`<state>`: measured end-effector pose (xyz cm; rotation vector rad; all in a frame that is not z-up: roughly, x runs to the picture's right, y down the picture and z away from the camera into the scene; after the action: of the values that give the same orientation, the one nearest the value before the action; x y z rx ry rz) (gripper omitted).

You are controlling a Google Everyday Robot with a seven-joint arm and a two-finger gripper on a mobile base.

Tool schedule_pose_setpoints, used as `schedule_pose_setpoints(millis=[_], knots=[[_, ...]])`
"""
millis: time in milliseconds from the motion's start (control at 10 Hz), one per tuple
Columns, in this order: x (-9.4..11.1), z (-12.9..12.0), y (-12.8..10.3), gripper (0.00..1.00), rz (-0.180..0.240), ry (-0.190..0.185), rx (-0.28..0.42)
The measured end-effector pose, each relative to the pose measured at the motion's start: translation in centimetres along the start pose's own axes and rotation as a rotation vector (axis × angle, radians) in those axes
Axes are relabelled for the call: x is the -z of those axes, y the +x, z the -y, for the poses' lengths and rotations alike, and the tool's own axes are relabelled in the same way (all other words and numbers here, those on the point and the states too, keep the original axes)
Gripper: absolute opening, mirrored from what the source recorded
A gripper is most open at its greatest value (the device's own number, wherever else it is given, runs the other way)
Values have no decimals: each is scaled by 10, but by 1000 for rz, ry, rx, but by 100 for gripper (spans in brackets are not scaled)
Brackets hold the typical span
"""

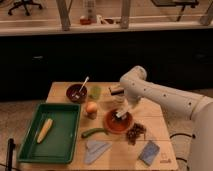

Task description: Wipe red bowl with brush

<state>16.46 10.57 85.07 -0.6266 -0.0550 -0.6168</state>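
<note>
At nine o'clock of the table point(60, 95) a green tray point(30, 150) is set, and one ear of corn point(44, 130) is held in it. Toward eleven o'clock a dark maroon bowl point(76, 93) is found with a white spoon point(83, 85) leaning out of it; a small green cup point(95, 92) is placed just beside it, its contents not made out. A peach-coloured fruit point(91, 108) is seen near the centre, with a green pepper point(94, 132) and a grey cloth point(95, 149) toward six o'clock.

The red bowl point(119, 121) is located just right of centre, at five o'clock of the fruit. It is judged shallow, light and rigid, so it may be slid or tipped if pressed at the rim; pressure is best directed down into its middle. The gripper point(121, 113) is lowered over the bowl's inside, and the brush point(120, 116) appears to be there with it, but whether the claw is clamped on the handle cannot be told. The brush is judged slim, light and stiff in the stick, soft at the bristles, best gripped at mid-handle.

A black-and-white block point(117, 90) is seen at twelve o'clock of the bowl, a brown cluster point(135, 133) at four o'clock, and a blue-grey sponge point(149, 152) farther right.
</note>
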Motion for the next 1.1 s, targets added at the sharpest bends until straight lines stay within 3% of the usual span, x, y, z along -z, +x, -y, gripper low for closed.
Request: schedule_pose_setpoints(millis=[400,600,800,1100], knots=[[-3,17,-36,0,5,6,80],[-8,-3,-49,0,12,-10,98],[-11,-24,-47,0,17,-21,83],[-11,-55,-18,0,0,-46,13]])
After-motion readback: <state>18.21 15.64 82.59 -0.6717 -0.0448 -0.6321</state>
